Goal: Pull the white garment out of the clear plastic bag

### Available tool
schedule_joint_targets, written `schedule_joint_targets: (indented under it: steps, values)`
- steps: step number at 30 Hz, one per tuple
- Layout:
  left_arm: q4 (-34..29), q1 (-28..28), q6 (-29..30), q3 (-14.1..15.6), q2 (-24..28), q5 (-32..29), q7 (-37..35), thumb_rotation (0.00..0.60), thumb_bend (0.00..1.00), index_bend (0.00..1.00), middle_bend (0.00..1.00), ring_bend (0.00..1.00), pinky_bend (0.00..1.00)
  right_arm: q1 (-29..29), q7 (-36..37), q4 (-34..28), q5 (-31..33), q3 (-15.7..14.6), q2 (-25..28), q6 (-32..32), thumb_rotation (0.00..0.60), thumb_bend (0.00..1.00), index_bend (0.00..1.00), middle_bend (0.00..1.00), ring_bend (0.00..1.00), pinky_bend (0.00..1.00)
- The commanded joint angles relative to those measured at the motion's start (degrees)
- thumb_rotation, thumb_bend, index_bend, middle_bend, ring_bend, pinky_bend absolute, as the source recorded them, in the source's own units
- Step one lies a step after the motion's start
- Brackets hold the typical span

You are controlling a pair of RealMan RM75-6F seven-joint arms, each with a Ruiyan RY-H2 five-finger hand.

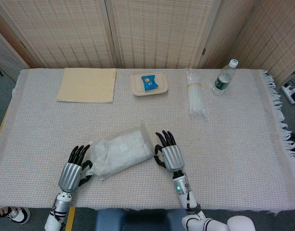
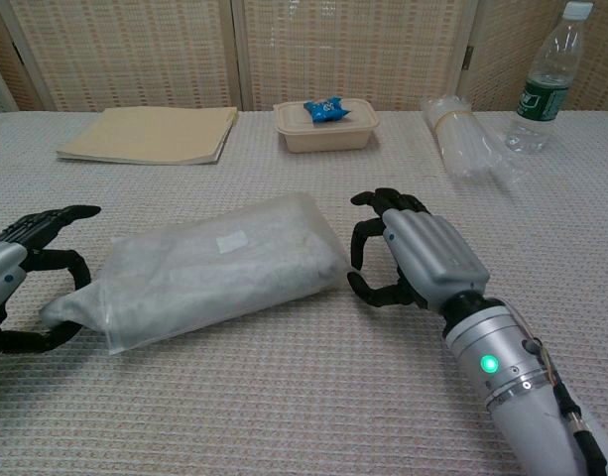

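The clear plastic bag [image 1: 121, 151] [image 2: 214, 268] lies flat on the woven tablecloth near the front edge, with the folded white garment [image 2: 234, 260] filling it. My left hand [image 1: 74, 168] [image 2: 21, 273] sits at the bag's left end, thumb and finger gripping the garment's end. My right hand [image 1: 166, 153] [image 2: 413, 258] stands just beside the bag's right end, fingers apart and bent like a claw, its fingertips [image 2: 355, 256] almost touching the plastic. My right hand holds nothing yet.
Along the far side lie a beige folder [image 1: 87, 84], a takeaway box [image 1: 148, 84] with a blue packet in it, a banded bundle of clear plastic [image 1: 195, 96] and a water bottle [image 1: 224, 77]. The cloth's fringed edge [image 1: 282, 120] runs down the right.
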Motion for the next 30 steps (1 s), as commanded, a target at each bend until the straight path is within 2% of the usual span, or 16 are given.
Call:
schedule_joint_targets:
  steps: [1, 8, 17, 22, 26, 28, 29, 30]
  values:
    - [0.0, 0.0, 0.0, 0.0, 0.1, 0.0, -0.1, 0.600, 0.54, 0.72, 0.10, 0.00, 0.00, 0.0, -0.1, -0.1, 0.1, 0.0, 0.1, 0.1, 0.600, 0.49, 0.63, 0.13, 0.00, 0.00]
    - [0.3, -0.1, 0.6, -0.8, 0.9, -0.4, -0.5, 0.600, 0.54, 0.72, 0.10, 0.00, 0.00, -1.0, -1.2, -2.0, 0.7, -0.5, 2.9, 0.7, 0.600, 0.53, 0.66, 0.14, 0.00, 0.00]
    - [1.4, -0.9, 1.8, -3.3, 4.8, -1.8, -1.3, 0.600, 0.54, 0.72, 0.11, 0.00, 0.00, -3.7, -2.2, -6.9, 1.8, -0.1, 11.8, 2.8, 0.600, 0.53, 0.67, 0.15, 0.00, 0.00]
    - [1.9, -0.6, 2.2, -5.1, 8.4, -3.6, -2.1, 0.600, 0.54, 0.72, 0.11, 0.00, 0.00, -6.0, -2.7, -7.8, 2.1, -0.8, 17.3, 4.1, 0.600, 0.53, 0.67, 0.15, 0.00, 0.00]
    - [1.6, 0.1, 1.9, -5.4, 9.9, -4.7, -3.7, 0.600, 0.54, 0.72, 0.11, 0.00, 0.00, -7.8, -2.4, -8.3, 2.2, -1.6, 20.5, 5.2, 0.600, 0.53, 0.67, 0.15, 0.00, 0.00]
    - [1.2, 0.3, 1.3, -4.6, 10.4, -4.4, -4.1, 0.600, 0.54, 0.69, 0.10, 0.00, 0.00, -8.6, -2.4, -8.7, 2.1, -2.3, 21.8, 5.4, 0.600, 0.53, 0.67, 0.15, 0.00, 0.00]
    - [0.8, 0.4, 0.7, -3.9, 10.7, -4.2, -4.2, 0.600, 0.51, 0.63, 0.09, 0.00, 0.00, -9.0, -2.5, -9.1, 2.1, -2.7, 22.4, 5.3, 0.600, 0.52, 0.64, 0.14, 0.00, 0.00]
    - [-0.1, 0.5, -0.3, -3.3, 11.1, -4.0, -4.0, 0.600, 0.46, 0.49, 0.06, 0.00, 0.00, -9.4, -2.8, -9.6, 2.0, -3.2, 23.1, 5.2, 0.600, 0.50, 0.60, 0.13, 0.00, 0.00]
